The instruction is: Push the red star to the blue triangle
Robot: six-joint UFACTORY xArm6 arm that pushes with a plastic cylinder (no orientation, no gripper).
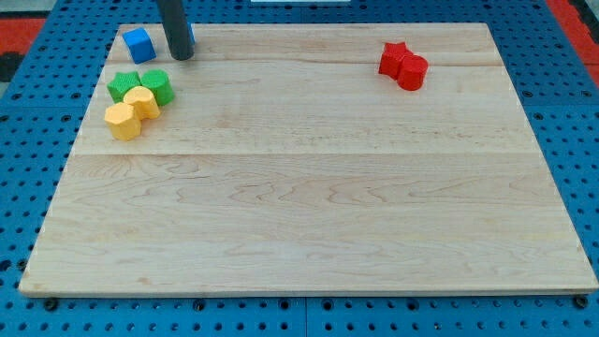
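The red star (393, 58) lies at the view's top right, touching a red rounded block (413, 72) on its lower right. My tip (181, 56) rests on the board at the view's top left, far to the left of the red star. A sliver of a blue block (191, 36) shows just behind the rod's right side; its shape is hidden. Another blue block (138, 44), cube-like, sits just left of the rod.
Two green blocks (122, 87) (156, 85) and two yellow blocks (142, 101) (123, 121) cluster below the tip at the view's left. The wooden board (309, 206) lies on a blue perforated base.
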